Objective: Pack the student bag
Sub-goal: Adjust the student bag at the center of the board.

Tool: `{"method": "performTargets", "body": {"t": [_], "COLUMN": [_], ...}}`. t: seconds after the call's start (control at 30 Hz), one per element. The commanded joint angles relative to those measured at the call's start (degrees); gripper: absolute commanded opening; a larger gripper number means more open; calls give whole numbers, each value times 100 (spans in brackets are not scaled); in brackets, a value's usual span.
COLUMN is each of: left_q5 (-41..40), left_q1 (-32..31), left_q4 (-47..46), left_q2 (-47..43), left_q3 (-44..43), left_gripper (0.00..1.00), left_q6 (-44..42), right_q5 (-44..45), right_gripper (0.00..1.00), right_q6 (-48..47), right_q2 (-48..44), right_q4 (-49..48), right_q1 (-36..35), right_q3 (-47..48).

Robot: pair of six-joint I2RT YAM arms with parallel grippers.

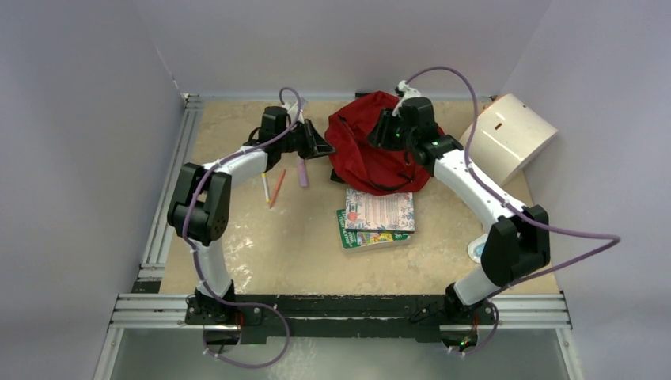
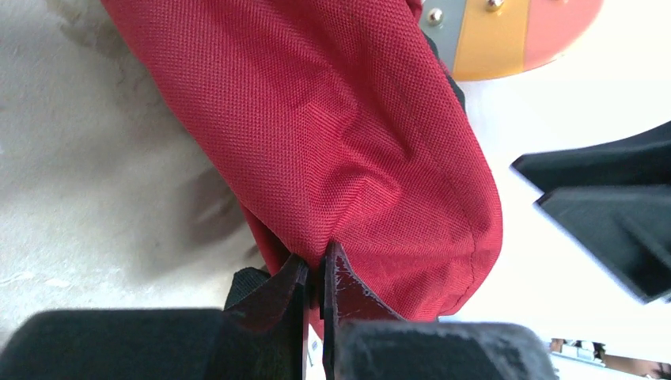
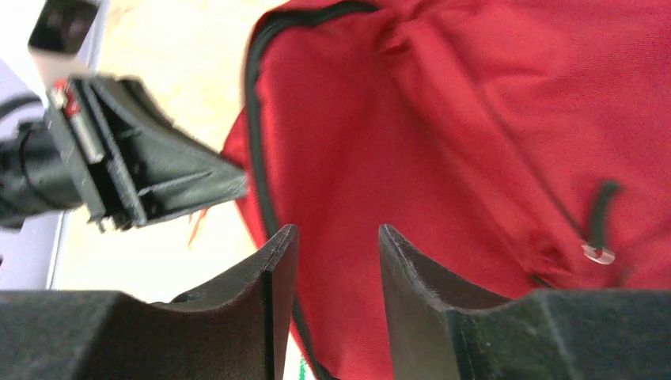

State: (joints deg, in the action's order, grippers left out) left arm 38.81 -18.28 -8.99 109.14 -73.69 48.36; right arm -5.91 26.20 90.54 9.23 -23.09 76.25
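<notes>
Two claws meet at the bag (image 1: pixel 368 162), slumped at the far centre of the desk (image 1: pixel 261 253). My left claw (image 2: pixel 315 275) is closed, pinching its left side. My right claw (image 3: pixel 334 257) hangs parted and empty. I judge the bag soft, light and floppy, best gripped near the zipper (image 3: pixel 255 142).

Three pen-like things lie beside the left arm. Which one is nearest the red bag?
The purple marker: it lies closest to the student bag, to the right of the orange pencil and the white pen.
</notes>
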Motion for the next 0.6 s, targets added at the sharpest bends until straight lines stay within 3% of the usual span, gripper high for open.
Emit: {"method": "performTargets", "body": {"t": [0.0, 0.2, 0.57], "left_q5": [172, 173, 164], "left_q1": [9, 9, -65], "left_q4": [-316, -235, -53], "left_q2": [-186, -218, -110], "left_q3": [227, 409, 427], "left_gripper": [0, 0, 0], "left_q6": [-352, -627, -864], "right_q5": [1091, 1363, 1216], "right_gripper": [45, 45, 41], "right_q6": [310, 680, 815], "right_q2": [-522, -884, -185], "right_q4": [56, -152, -702], "right_q1": [500, 989, 1292], "right_q3": [-393, -1235, -1858]}}
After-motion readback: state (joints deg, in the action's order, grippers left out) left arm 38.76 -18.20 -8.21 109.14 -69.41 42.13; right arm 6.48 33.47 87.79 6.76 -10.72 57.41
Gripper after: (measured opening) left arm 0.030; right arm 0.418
